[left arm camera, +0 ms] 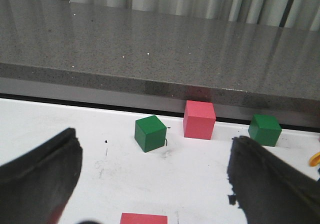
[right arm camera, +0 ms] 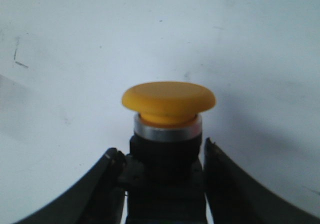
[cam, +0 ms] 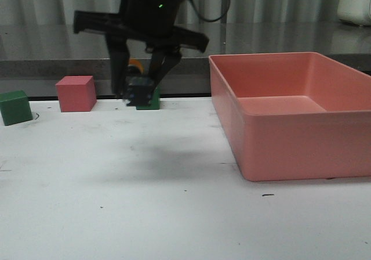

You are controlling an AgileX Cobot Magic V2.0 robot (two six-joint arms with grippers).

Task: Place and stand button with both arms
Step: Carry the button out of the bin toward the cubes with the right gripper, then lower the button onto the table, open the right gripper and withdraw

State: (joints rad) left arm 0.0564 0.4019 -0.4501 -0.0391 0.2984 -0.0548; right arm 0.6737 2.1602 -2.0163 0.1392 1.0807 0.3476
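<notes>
The button, with a yellow mushroom cap over a silver ring and black body, sits between the fingers of my right gripper, which is shut on its body. In the front view that gripper hangs from a black arm and holds the button just above the table's back edge, in front of a green cube. My left gripper stands wide open with nothing between its fingers, facing the cubes. A yellow sliver of the button shows at that view's edge. The left gripper is out of the front view.
A pink cube and another green cube stand along the back left. A large pink bin fills the right side. A grey counter ledge runs behind the table. Another pink block lies near the left gripper.
</notes>
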